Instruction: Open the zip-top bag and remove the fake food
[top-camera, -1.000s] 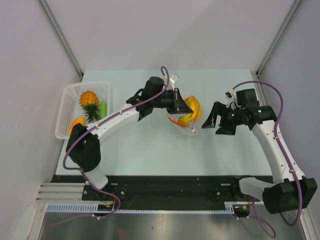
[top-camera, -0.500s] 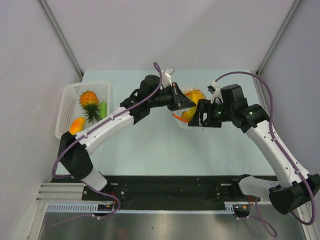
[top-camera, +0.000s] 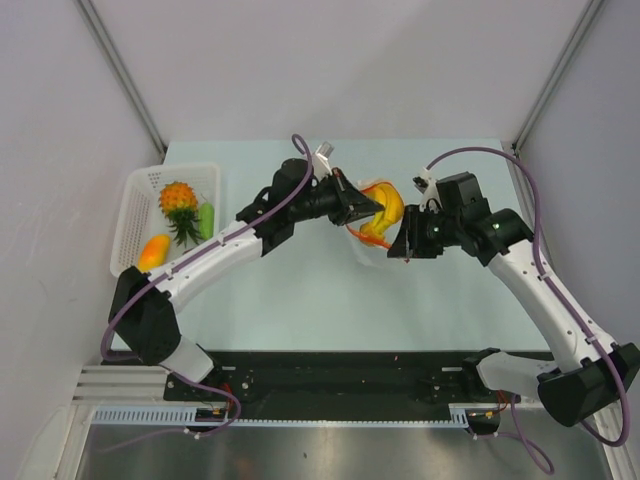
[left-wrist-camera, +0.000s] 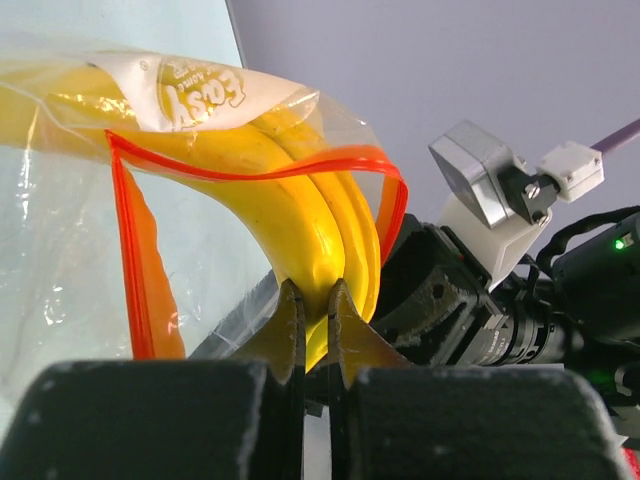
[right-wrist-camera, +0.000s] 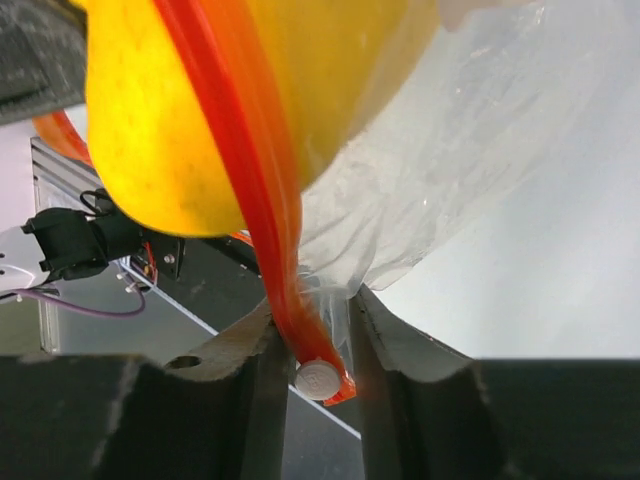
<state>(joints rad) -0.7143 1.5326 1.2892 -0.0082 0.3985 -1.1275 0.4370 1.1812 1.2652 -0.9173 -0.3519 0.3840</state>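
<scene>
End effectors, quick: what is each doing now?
Left end effector: closed, pinching the zip-top bag.
Right end effector: astride the zip strip; grip cannot be told.

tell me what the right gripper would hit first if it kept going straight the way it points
The right gripper points at the zip-top bag: its orange-red zip strip lies between the jaws, so that comes first. Just beyond, likely the yellow banana, though depth is unclear.
</scene>
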